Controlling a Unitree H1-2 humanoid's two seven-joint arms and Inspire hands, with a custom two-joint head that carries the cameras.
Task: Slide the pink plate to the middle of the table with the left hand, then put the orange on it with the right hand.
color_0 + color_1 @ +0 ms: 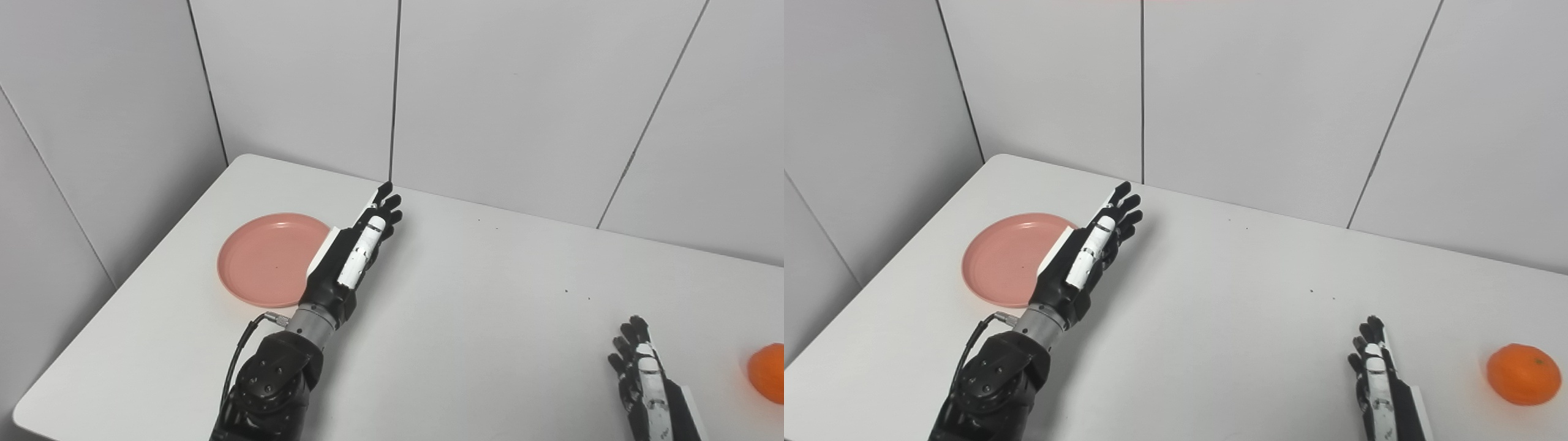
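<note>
The pink plate (269, 258) lies flat on the white table (478, 306) at the left. My left hand (355, 251) is open with its fingers stretched out, raised just right of the plate and covering its right rim; I cannot tell whether it touches it. The orange (1524, 374) rests on the table at the far right. My right hand (1375, 373) is open and empty, low near the front edge, left of the orange and apart from it.
Grey panelled walls (490, 92) close off the table at the back and left. The table's front left corner (24, 410) is rounded. A cable (242, 349) loops at my left wrist.
</note>
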